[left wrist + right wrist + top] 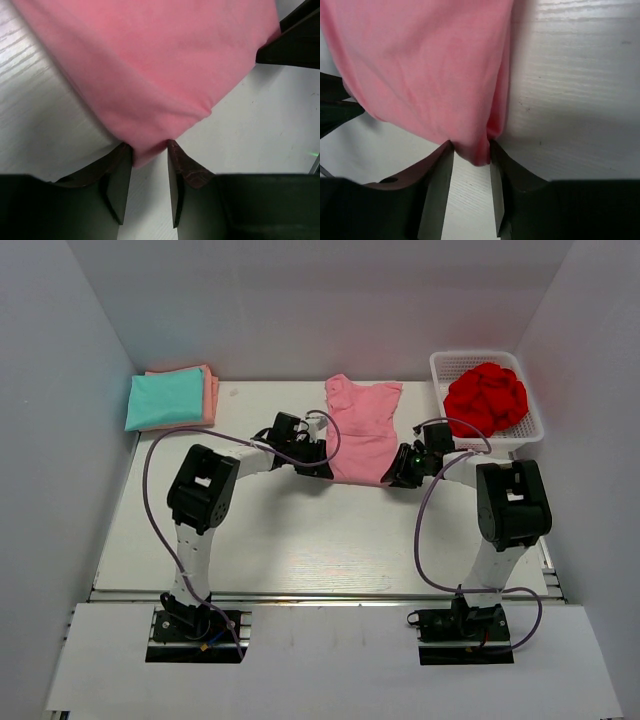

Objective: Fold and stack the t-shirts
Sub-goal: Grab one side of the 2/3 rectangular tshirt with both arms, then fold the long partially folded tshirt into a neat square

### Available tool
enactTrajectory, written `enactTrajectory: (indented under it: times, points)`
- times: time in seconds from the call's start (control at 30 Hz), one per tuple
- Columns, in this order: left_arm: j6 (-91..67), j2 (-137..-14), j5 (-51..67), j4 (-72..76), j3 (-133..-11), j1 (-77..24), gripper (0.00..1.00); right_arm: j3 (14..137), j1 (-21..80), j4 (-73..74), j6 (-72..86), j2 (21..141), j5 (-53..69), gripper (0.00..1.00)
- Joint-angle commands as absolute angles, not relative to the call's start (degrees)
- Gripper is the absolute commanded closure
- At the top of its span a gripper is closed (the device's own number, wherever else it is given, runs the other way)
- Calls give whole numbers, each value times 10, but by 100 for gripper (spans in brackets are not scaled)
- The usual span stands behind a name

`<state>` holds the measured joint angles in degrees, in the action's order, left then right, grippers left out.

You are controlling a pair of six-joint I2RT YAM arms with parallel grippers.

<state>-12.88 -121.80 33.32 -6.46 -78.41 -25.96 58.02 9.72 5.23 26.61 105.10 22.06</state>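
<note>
Two pincers meet you first: the left pincer (148, 150) and the right pincer (471, 150) each close in on a near corner of the one pink t-shirt (362, 425), which lies mid-way across the bench (300, 540), stretching away from you. Farther back on the left you have one teal t-shirt (165, 400) folded atop one salmon t-shirt (211, 392). At the far right stands one white mesh basket (475, 355) holding a bunched heap of red cloth (487, 398); you cannot count its pieces.
</note>
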Motion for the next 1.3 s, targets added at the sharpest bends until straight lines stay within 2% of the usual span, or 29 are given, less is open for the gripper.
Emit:
enactTrajectory:
  times: [0.0,0.03,0.07,0.13,0.17,0.3,0.47,0.67,0.83,0.9,1.1,1.27]
  points:
    - [-116,-1247,296,-98,-799,-272,55,593,96,45,259,1067,207,61]
    - [-116,-1247,296,-98,-799,-272,58,596,96,45,257,1070,207,61]
    - [-116,-1255,296,-98,-805,-272,65,598,94,45,256,1071,203,73]
    - [-116,-1263,301,-105,-812,-272,78,603,97,55,255,1075,200,84]
    - [-111,-1269,307,-111,-821,-272,99,602,96,57,255,1074,200,97]
    - [-105,-1228,307,-123,-800,-272,100,591,96,72,248,1045,194,100]
    - [-98,-1116,333,-113,-688,-277,100,542,97,135,222,968,206,100]
    - [-76,-1016,482,-100,-591,-293,100,491,99,203,137,841,319,100]
    - [-81,-920,533,-110,-548,-299,100,471,99,257,89,738,418,100]
    - [-111,-867,549,-89,-533,-304,100,478,99,283,73,693,424,100]
    - [-137,-760,516,-97,-527,-304,100,497,97,298,78,631,418,100]
    - [-166,-753,456,-109,-543,-289,100,521,96,292,92,612,381,100]
